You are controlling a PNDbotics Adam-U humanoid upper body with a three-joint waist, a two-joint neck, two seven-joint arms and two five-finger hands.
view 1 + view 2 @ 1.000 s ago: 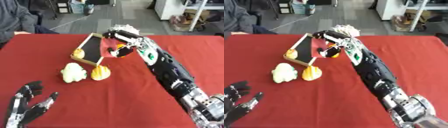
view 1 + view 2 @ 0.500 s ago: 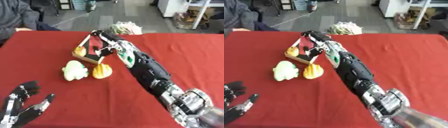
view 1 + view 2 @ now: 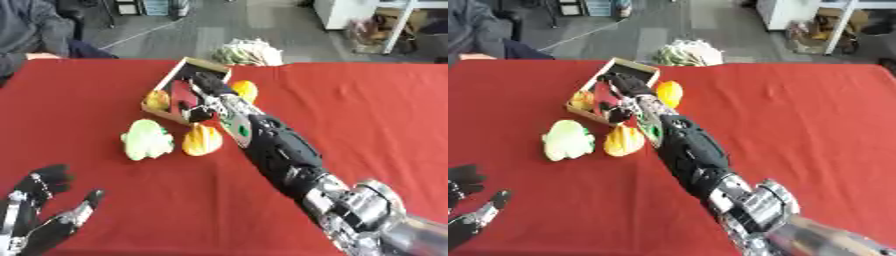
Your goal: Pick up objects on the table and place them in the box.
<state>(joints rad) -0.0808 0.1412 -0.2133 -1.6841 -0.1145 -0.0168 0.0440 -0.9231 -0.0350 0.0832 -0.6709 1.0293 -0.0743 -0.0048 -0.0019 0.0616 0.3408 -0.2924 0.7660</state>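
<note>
Right hand (image 3: 203, 92) reaching inside the box (image 3: 203, 65) — whether fingers grasp anything, cannot tell. Beside the box on the red surface (image 3: 367, 120): yellow-orange objects (image 3: 202, 140), pale green one (image 3: 146, 140). Left hand (image 3: 39, 215) relaxed, well short of it.

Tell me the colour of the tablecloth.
Red; the tablecloth shows best in the left eye view.

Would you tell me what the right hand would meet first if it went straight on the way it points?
Probably the far wall of the box; the right hand already reaches over it, though depth is unclear.
</note>
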